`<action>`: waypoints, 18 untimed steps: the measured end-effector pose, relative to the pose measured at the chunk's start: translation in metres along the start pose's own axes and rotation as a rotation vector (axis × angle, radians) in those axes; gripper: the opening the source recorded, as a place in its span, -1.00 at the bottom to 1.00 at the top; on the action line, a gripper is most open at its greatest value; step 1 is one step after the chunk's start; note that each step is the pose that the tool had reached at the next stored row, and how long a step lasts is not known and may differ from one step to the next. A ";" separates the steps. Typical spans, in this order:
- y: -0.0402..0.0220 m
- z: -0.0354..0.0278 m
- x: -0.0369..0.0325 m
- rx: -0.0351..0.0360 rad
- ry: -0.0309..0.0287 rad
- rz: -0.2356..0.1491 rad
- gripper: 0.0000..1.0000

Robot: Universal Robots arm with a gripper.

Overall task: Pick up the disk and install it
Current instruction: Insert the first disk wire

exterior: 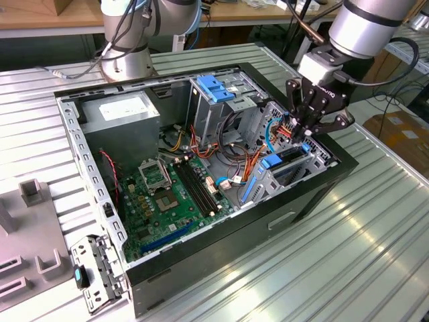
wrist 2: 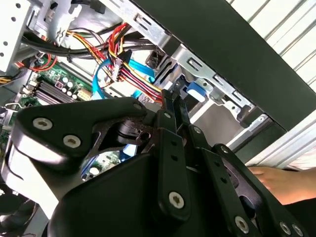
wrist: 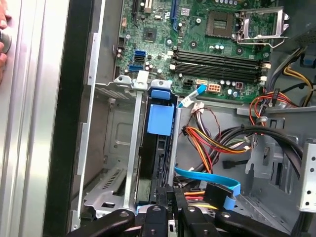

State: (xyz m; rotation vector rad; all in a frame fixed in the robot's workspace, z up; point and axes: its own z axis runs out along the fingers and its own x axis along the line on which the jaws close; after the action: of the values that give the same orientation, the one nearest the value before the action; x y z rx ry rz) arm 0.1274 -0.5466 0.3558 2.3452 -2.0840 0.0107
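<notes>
The disk [exterior: 289, 158] stands on edge in the metal drive bay [exterior: 322, 159] at the open computer case's corner, on the exterior view's right. Blue carrier rails [exterior: 271, 162] frame it. In the first wrist view the disk [wrist: 155, 163] is a dark slab between bay walls, with a blue rail tab [wrist: 161, 118] at its far end. My gripper [exterior: 305, 142] hangs straight over the near end. Its fingers are pinched together at the red and yellow cables beside the bay in both wrist views.
Red, yellow and blue cables [wrist: 212, 143] crowd the space beside the bay. The motherboard [exterior: 167, 194] and a second cage with a blue latch [exterior: 213, 87] lie further in. A person's hand [wrist 2: 276, 180] rests outside the case wall. Grey fixtures [exterior: 33, 194] sit on the exterior view's left.
</notes>
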 end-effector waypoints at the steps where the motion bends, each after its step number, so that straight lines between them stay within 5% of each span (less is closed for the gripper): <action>1: 0.0002 0.0001 0.0016 0.0017 -0.0144 0.000 -0.65; 2: 0.0007 0.0003 0.0032 0.0046 -0.0389 0.000 -0.65; 5: 0.0030 0.0005 0.0048 0.0102 -0.0588 0.000 -0.65; 9: 0.0058 0.0011 0.0064 0.0204 -0.0591 0.001 -0.65; 18: 0.0070 0.0034 0.0064 0.0306 -0.0582 0.034 -0.65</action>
State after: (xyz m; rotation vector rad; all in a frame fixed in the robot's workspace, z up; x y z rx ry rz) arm 0.1211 -0.5538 0.3525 2.3544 -2.1655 -0.0261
